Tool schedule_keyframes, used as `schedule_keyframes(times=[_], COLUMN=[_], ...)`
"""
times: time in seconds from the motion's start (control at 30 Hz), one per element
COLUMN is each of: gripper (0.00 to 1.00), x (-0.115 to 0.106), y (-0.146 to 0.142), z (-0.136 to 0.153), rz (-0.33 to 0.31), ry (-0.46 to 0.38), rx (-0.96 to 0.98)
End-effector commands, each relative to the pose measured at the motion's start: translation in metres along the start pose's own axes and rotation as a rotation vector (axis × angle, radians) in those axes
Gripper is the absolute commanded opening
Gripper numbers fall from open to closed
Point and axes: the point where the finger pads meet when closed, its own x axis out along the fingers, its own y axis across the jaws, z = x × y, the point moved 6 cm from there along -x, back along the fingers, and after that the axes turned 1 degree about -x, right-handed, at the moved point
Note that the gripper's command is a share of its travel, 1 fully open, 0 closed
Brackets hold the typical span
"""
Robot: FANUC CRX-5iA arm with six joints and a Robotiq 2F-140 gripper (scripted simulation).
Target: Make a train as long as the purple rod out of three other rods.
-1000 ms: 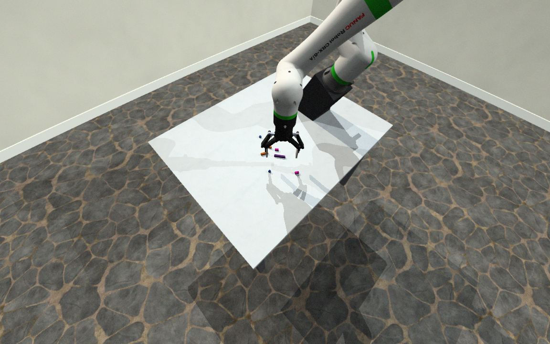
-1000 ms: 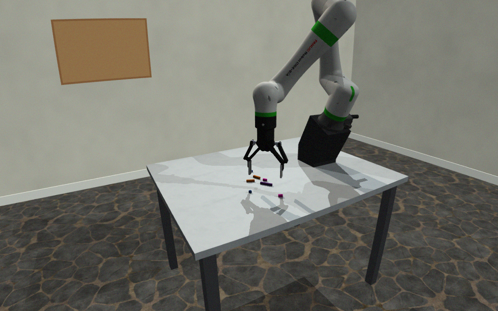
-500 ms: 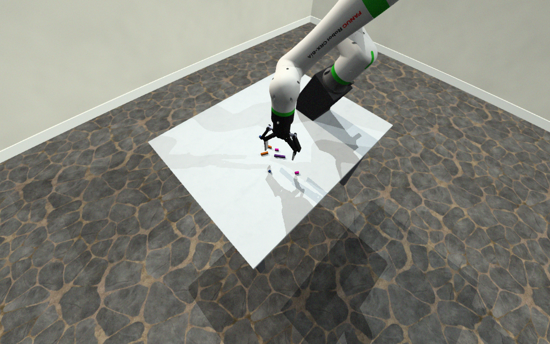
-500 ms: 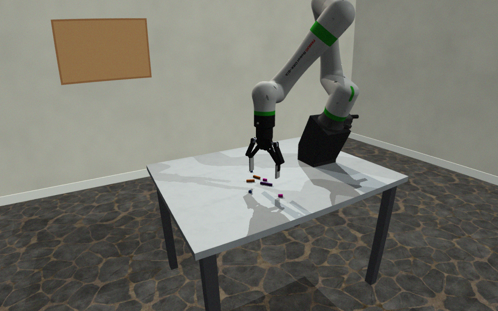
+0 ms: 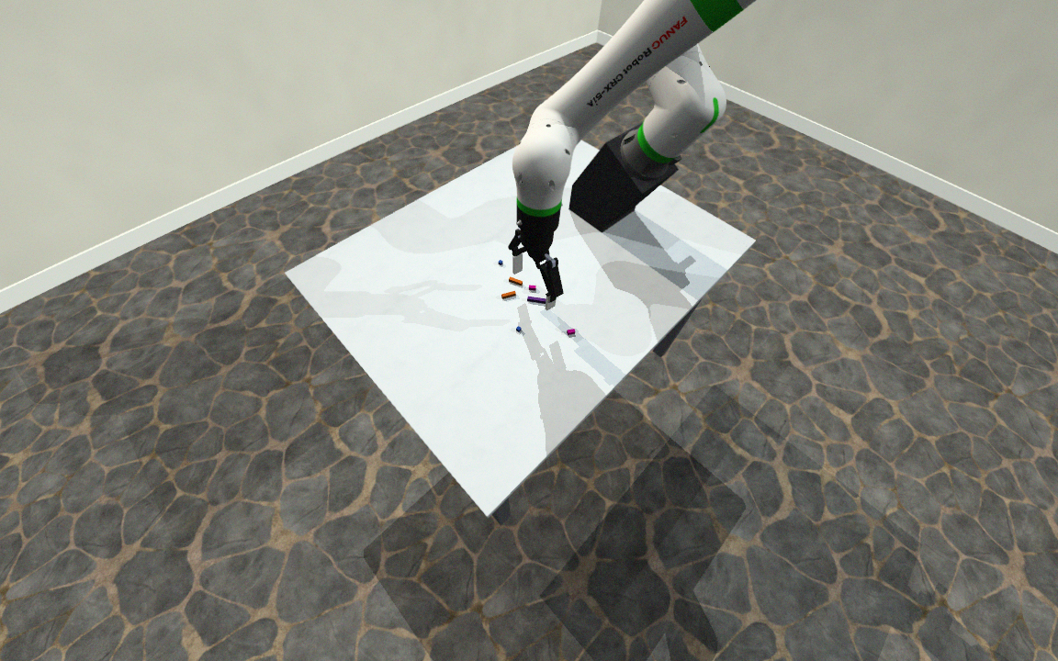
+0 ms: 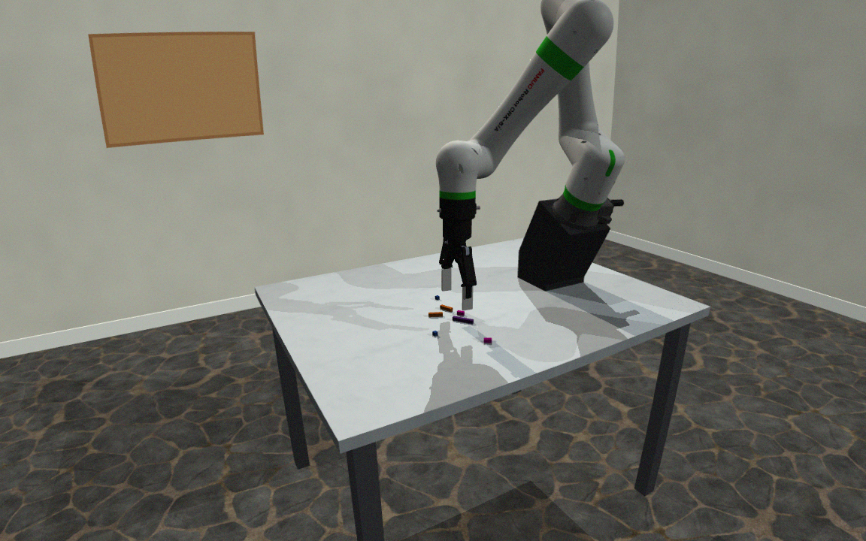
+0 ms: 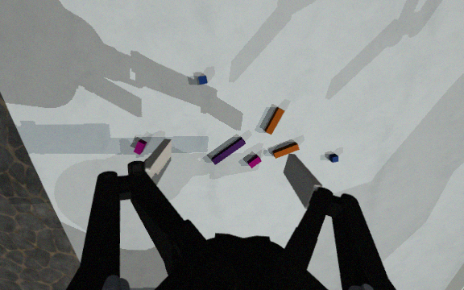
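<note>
The purple rod (image 5: 536, 299) (image 6: 463, 320) (image 7: 228, 151) lies flat, its right end close to a fingertip in the top view. A magenta rod (image 5: 532, 287) (image 6: 460, 312) (image 7: 254, 161) lies beside it. One orange rod (image 5: 514, 281) (image 6: 446, 308) (image 7: 286, 150) is a small gap beyond that magenta. A second orange rod (image 5: 508, 294) (image 6: 435, 314) (image 7: 275, 121) lies apart at another angle. My gripper (image 5: 533, 284) (image 6: 456, 297) (image 7: 230, 156) is open and empty, pointing down above the purple and magenta rods. No rods touch.
A blue rod (image 5: 500, 262) (image 6: 437, 297) (image 7: 333, 158) lies beyond the orange rods. Another blue rod (image 5: 518, 329) (image 6: 434, 333) (image 7: 202, 80) and another magenta rod (image 5: 570, 331) (image 6: 487, 340) (image 7: 139, 147) lie apart. The arm's black base (image 5: 619, 181) (image 6: 557, 245) stands at the table's back.
</note>
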Motion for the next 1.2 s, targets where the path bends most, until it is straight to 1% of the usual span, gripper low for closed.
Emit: schedule_keyframes(times=[0.0, 0.27, 0.33, 0.37, 0.83, 0.9, 0.93, 1.17], gripper=[1.00, 1.00, 1.00, 1.00, 1.00, 1.00, 1.00, 1.00], x=[0.000, -0.001, -0.001, -0.001, -0.001, -0.001, -0.001, -0.002], y=[0.006, 0.018, 0.018, 0.022, 0.043, 0.043, 0.047, 0.056], z=[0.000, 0.001, 0.001, 0.002, 0.006, 0.006, 0.007, 0.009], rz=[0.014, 0.016, 0.016, 0.017, 0.020, 0.020, 0.020, 0.021], ry=[-0.013, -0.011, -0.011, -0.010, -0.006, -0.006, -0.005, -0.003], rx=[0.166, 0.471, 0.471, 0.578, 1.092, 1.092, 1.198, 1.447])
